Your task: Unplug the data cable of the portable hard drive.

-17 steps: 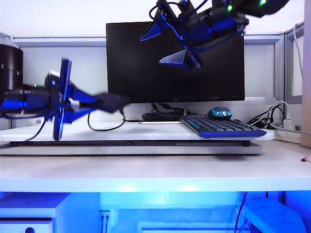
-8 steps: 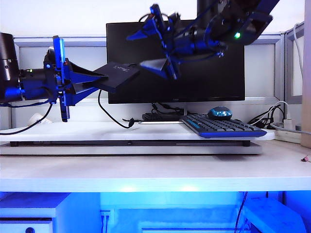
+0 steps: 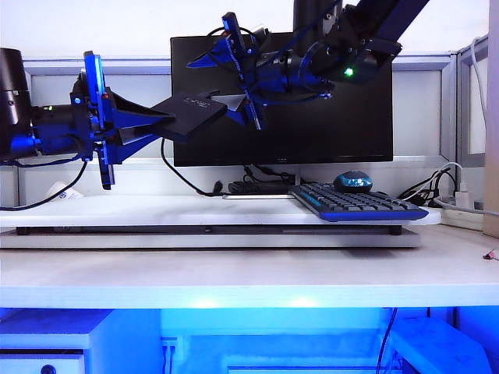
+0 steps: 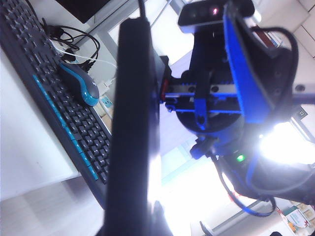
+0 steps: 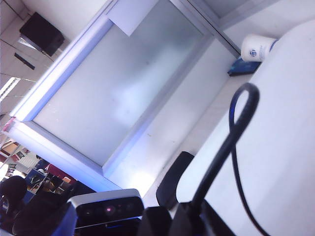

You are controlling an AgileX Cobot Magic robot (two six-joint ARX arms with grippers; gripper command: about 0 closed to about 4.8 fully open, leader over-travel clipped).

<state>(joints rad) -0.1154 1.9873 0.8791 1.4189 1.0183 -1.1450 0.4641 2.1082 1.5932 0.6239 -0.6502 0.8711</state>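
Note:
The portable hard drive [image 3: 195, 113], a flat black box, hangs in the air in front of the monitor. My left gripper [image 3: 165, 125] is shut on its left end. In the left wrist view the drive [image 4: 130, 123] stands edge-on, running away from my left gripper [image 4: 142, 226]. The thin black data cable [image 3: 183, 178] droops from the drive down to the white platform. My right gripper [image 3: 226, 82] is open, its fingers above and below the drive's right end. In the right wrist view the cable [image 5: 229, 142] rises in a loop from between the fingers of my right gripper [image 5: 192, 221].
A black monitor [image 3: 281, 117] stands behind both grippers. On the white platform [image 3: 156, 212] lie a black-and-blue keyboard [image 3: 359, 204] and a mouse [image 3: 352, 181]. Power-strip cables [image 3: 452, 195] lie at the far right. A white cup lies at the platform's far left.
My left gripper has lifted the hard drive a little higher in front of the monitor. My right gripper has come leftward to the drive's right end.

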